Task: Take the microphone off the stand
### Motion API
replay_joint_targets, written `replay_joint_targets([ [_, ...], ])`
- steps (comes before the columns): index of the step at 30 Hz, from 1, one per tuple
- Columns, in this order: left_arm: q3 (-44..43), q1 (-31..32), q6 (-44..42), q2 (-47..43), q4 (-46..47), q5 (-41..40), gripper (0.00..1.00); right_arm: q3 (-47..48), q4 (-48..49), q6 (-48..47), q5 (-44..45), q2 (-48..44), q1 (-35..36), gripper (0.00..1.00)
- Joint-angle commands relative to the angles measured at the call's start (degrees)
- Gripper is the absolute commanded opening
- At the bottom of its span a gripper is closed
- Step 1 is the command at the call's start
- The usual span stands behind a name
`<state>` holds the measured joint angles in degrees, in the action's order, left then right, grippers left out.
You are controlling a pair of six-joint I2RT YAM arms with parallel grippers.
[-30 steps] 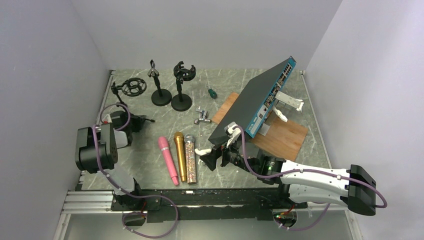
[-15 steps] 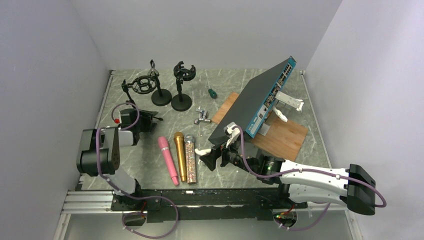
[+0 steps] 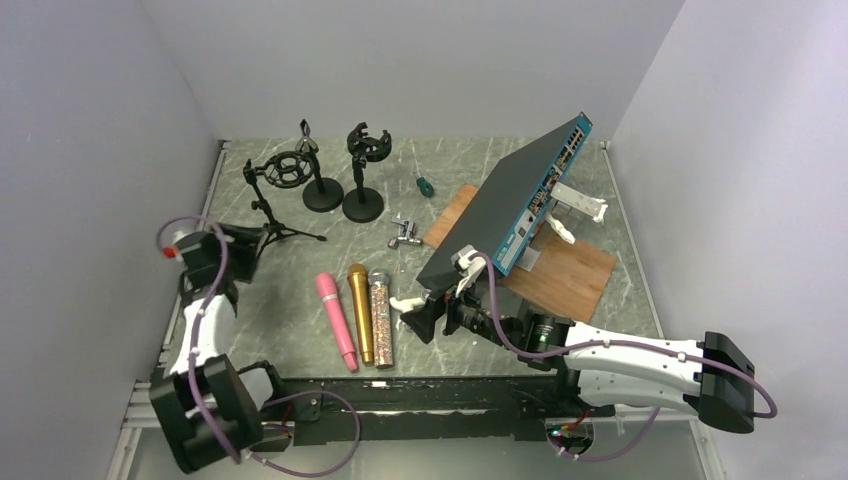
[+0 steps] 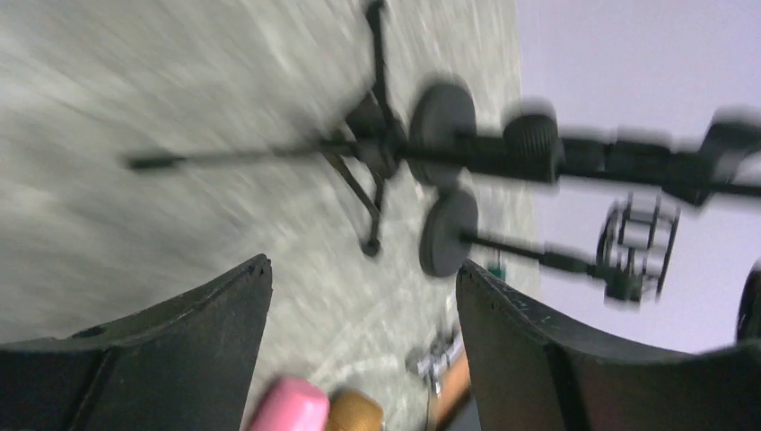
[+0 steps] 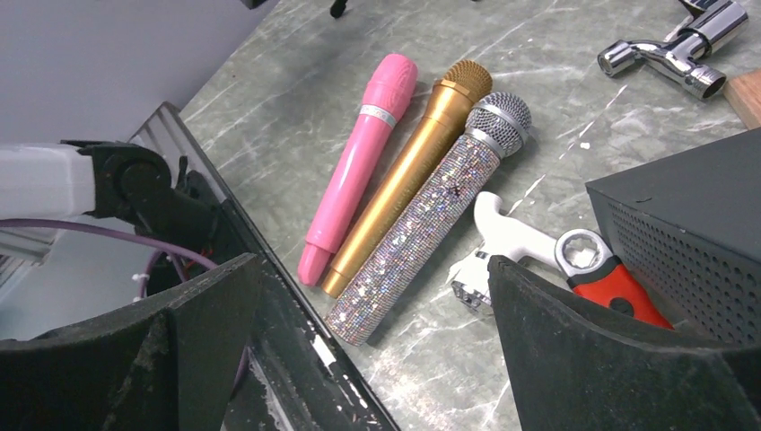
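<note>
Three microphones lie side by side on the table: pink [image 3: 337, 320] [image 5: 359, 171], gold [image 3: 360, 312] [image 5: 408, 171] and glittery silver [image 3: 381, 317] [image 5: 431, 215]. None sits in a stand. A tripod stand with an empty ring mount [image 3: 272, 195] [image 4: 377, 135] stands upright at the back left. Two round-base stands [image 3: 322, 190] [image 3: 362, 200] are beside it, clips empty. My left gripper [image 3: 245, 250] [image 4: 363, 268] is open, apart from the tripod's legs. My right gripper [image 3: 425, 322] [image 5: 372, 269] is open above the table just right of the glittery microphone.
A tilted network switch [image 3: 510, 205] leans over a wooden board [image 3: 570, 275] on the right. A chrome tap piece [image 3: 405, 235], a green screwdriver [image 3: 424, 186], a white handle [image 5: 507, 238] and a red wrench [image 5: 601, 269] lie nearby. Walls enclose the table.
My left gripper has opened and let go of the tripod stand, which now stands upright. The left arm has pulled back to the left. The right arm has not moved.
</note>
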<state>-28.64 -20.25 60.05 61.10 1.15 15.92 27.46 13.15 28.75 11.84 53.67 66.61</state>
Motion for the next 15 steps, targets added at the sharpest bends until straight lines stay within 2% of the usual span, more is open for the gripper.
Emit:
replay_joint_targets([
  [1,-0.7,-11.7,-3.4,-1.8,-4.0,-2.5,0.75,-1.0,-1.1,2.5,4.8,-2.4,-0.9,1.00],
  [4,-2.4,-14.2,-2.4,2.6,0.0,-3.1,0.61,-0.6,-0.6,2.5,4.2,-1.8,-0.9,1.00],
  [7,-3.5,-14.2,-2.3,10.0,9.8,-1.3,0.36,-0.1,-0.9,2.9,3.3,-1.1,-0.9,0.99],
  [8,-5.1,-14.2,-3.2,12.9,11.3,-0.3,0.32,-0.1,-1.0,3.0,3.2,-1.1,-0.9,0.99],
  [12,-11.8,-14.0,-4.2,27.8,12.0,6.8,0.20,-0.6,-0.2,3.1,3.7,-1.3,-0.9,1.00],
  [15,-12.6,-14.0,-3.5,33.8,15.1,9.0,0.19,0.0,-0.6,3.0,3.8,-0.9,-0.9,1.00],
])
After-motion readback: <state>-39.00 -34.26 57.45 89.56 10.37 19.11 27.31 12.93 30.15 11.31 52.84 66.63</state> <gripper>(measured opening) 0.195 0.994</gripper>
